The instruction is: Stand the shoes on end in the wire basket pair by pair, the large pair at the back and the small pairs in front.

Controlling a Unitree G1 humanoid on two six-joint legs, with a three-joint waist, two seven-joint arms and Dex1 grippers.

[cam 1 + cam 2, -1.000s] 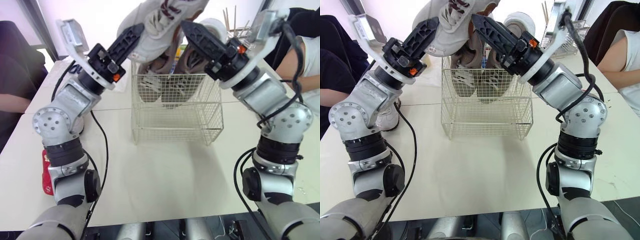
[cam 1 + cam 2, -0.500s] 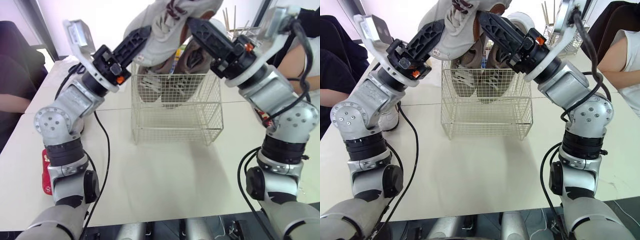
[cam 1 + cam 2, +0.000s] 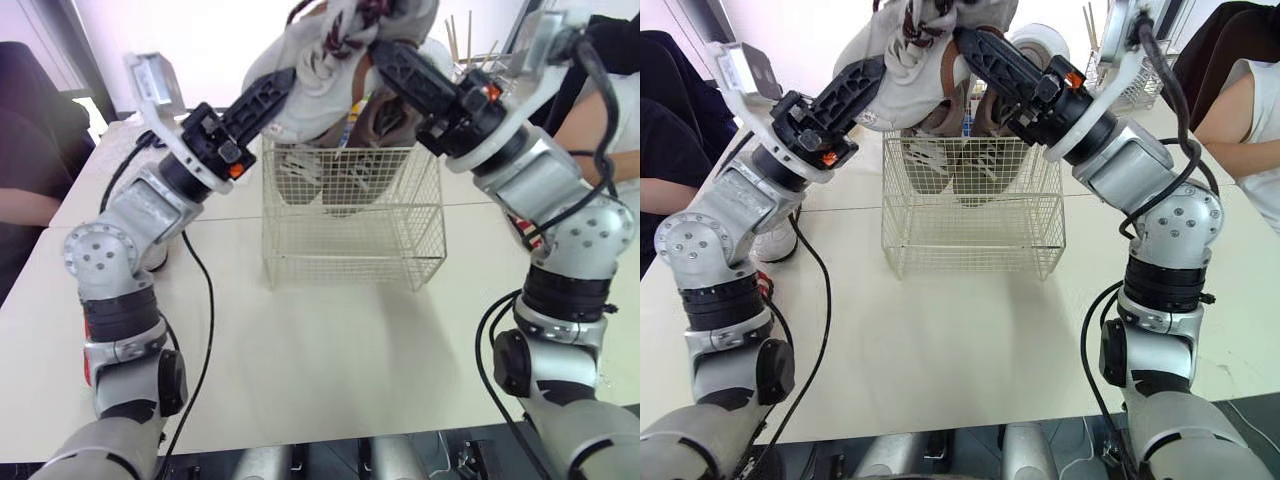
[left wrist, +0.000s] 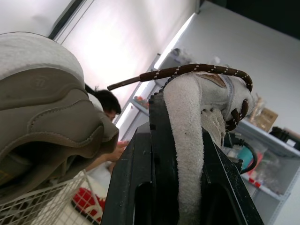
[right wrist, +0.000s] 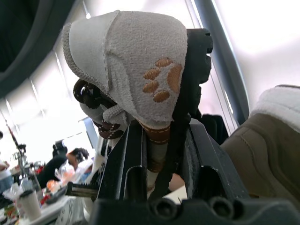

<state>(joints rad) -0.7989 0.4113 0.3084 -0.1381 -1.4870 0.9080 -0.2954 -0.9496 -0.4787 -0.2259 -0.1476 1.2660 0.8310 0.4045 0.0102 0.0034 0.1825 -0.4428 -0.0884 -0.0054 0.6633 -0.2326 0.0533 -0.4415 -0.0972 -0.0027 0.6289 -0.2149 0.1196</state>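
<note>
Left eye view: on the pale table (image 3: 330, 350) stands the wire basket (image 3: 350, 245), with brown shoes (image 3: 385, 115) on end at its back. Above its rim hangs a pale lace-up shoe (image 3: 320, 70), the left gripper (image 3: 280, 85) clamped on one side and the right gripper (image 3: 388, 55) clamped on its paw-print heel.

The pale tabletop (image 3: 330, 340) carries the wire basket (image 3: 350, 240) near its middle, a white shoe (image 3: 777, 238) lying to the left.
</note>
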